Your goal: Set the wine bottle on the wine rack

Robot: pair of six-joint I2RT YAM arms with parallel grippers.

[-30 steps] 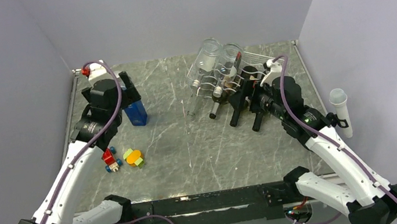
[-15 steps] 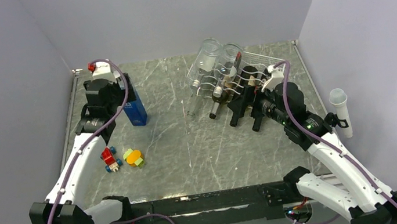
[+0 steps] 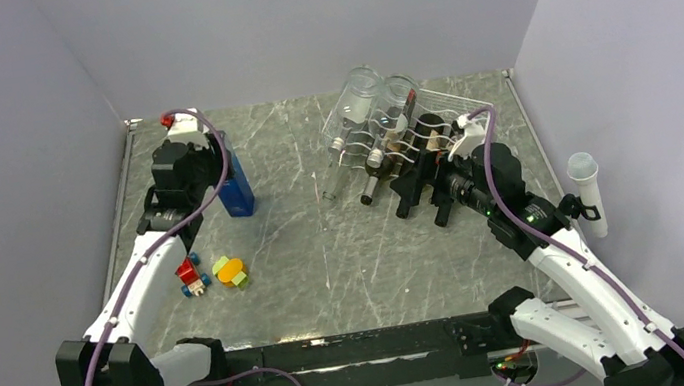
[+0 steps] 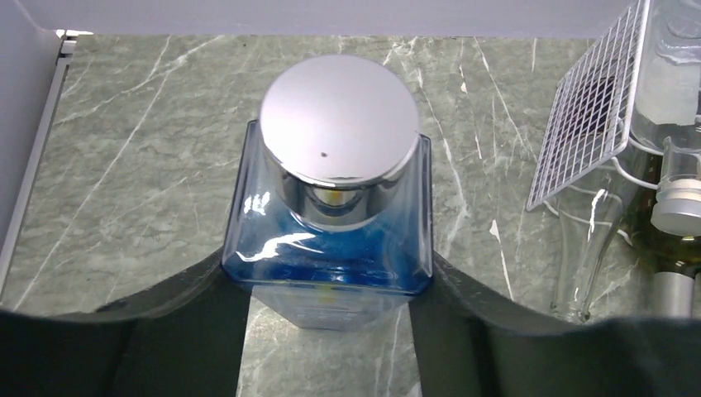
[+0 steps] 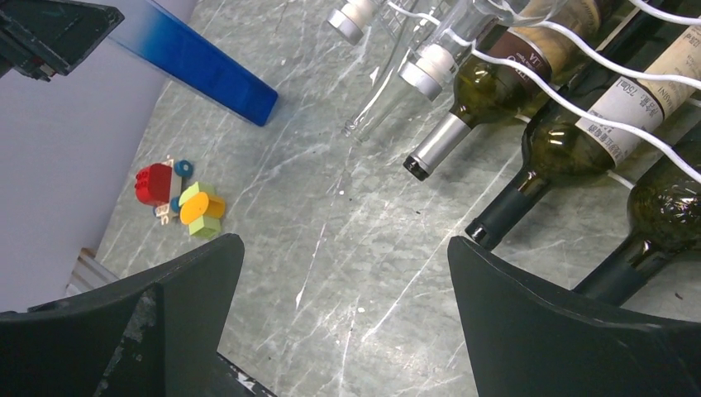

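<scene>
The wine bottle (image 3: 236,195) is a square blue one with a silver cap (image 4: 339,116), standing upright at the back left of the table. My left gripper (image 3: 213,166) is shut on its shoulders (image 4: 331,265), one dark finger pressing each side. The white wire wine rack (image 3: 436,122) stands at the back right and holds several clear and green bottles (image 5: 570,124), necks pointing forward. My right gripper (image 3: 424,210) hovers open just in front of those necks, with only bare table between its fingers (image 5: 190,298).
A red toy (image 3: 190,272) and a yellow-green toy (image 3: 230,270) lie on the left of the table, in front of the blue bottle. A white tube (image 3: 586,191) stands off the table's right edge. Grey walls close in three sides.
My left gripper moved forward over the blue bottle's top and closed on it. The right arm drew slightly back from the rack, still open.
</scene>
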